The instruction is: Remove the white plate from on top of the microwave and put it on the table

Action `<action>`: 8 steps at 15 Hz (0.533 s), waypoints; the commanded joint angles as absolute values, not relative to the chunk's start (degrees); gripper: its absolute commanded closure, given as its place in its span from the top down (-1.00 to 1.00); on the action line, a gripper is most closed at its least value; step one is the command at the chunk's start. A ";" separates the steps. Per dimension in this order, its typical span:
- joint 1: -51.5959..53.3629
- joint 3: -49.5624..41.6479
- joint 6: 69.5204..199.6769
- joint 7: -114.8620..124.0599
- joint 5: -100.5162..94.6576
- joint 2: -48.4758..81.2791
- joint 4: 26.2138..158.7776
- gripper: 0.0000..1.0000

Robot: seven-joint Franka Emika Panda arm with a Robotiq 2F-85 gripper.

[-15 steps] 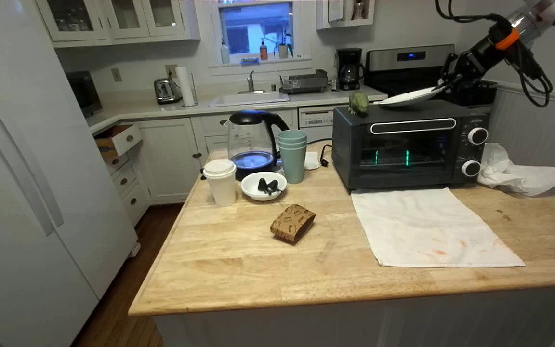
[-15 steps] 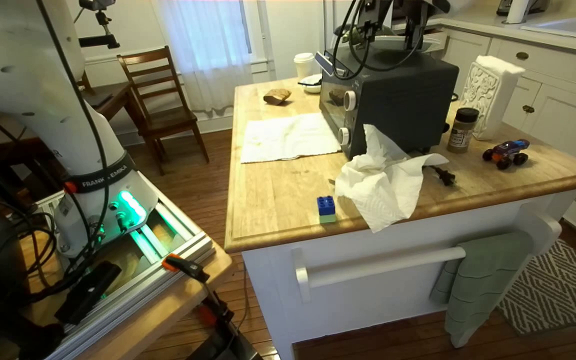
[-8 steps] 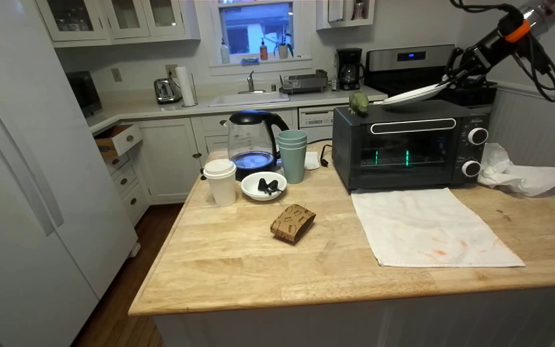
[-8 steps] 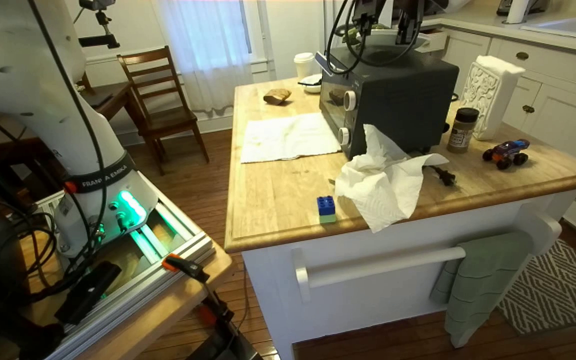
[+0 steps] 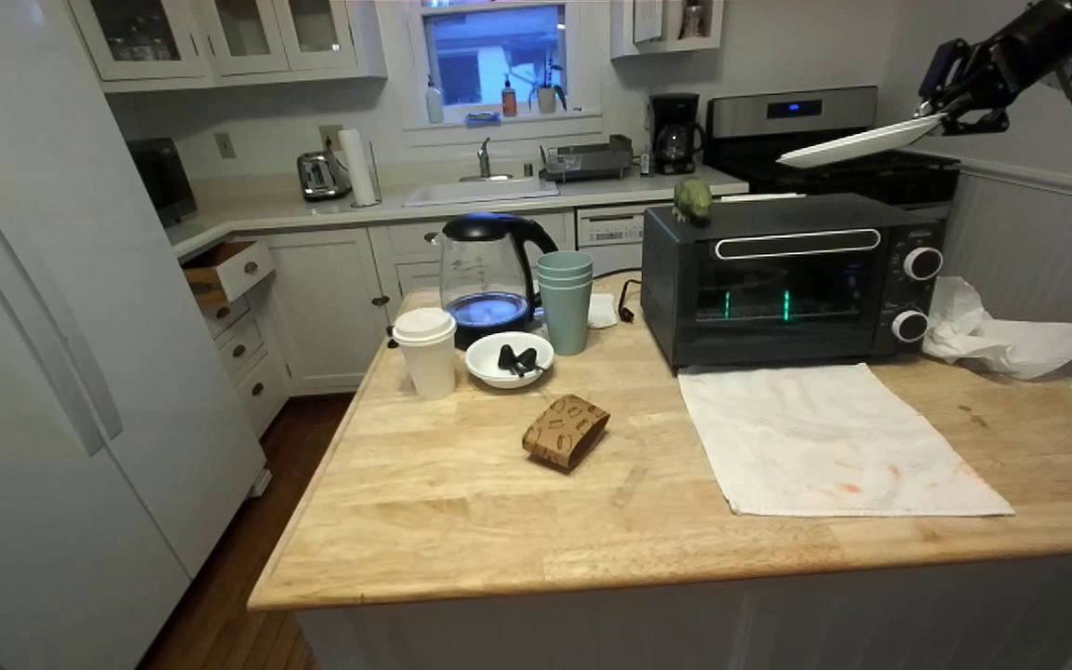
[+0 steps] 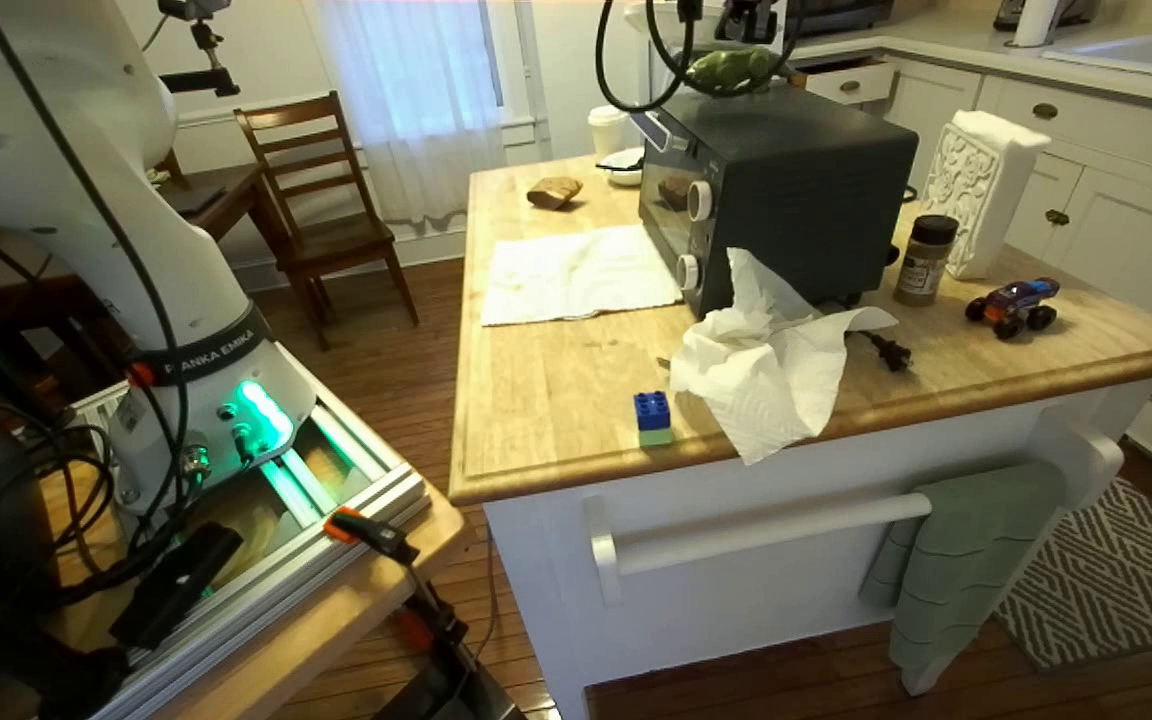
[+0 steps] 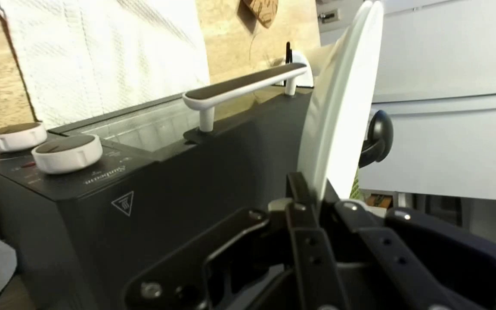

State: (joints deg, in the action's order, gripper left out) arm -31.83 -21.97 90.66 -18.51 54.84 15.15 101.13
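White and plain, the plate [image 5: 857,145] is up in the air, higher than the roof of the microwave [image 5: 783,288] and apart from it. It is tilted: its free edge is lower than the edge which the gripper [image 7: 314,188] is holding. From where I stand, I cannot tell if the plate is straight over the microwave or a little behind it.

The wrist view makes the grasp clear to me: two fingers [image 7: 298,187] are pressed close together, with the rim of the plate between them. Only this near look shows me also a warning triangle [image 7: 124,203], printed on the roof of the microwave.

In both exterior views, the microwave is standing on the table [image 5: 443,507], with a white cloth [image 5: 843,447] spread in front of it and a green object [image 5: 692,200] on its roof. In an exterior view I find the kettle [image 5: 489,288] and the stacked green cups [image 5: 566,305], near the microwave, on the side far from its knobs [image 5: 923,262]. In an exterior view there are also a spice jar [image 6: 924,265] and a toy car [image 6: 1014,306], both to the rear of the microwave; I can see them only there.
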 commanded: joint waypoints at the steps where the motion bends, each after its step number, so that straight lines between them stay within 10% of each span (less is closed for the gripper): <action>1: -30.99 -22.77 87.84 -23.36 51.43 6.06 109.40 -0.96; 8: -26.33 -22.63 98.93 -27.41 46.08 -12.93 130.85 -0.96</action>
State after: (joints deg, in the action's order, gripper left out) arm -28.34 -22.49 94.11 -25.92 46.37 -2.00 119.71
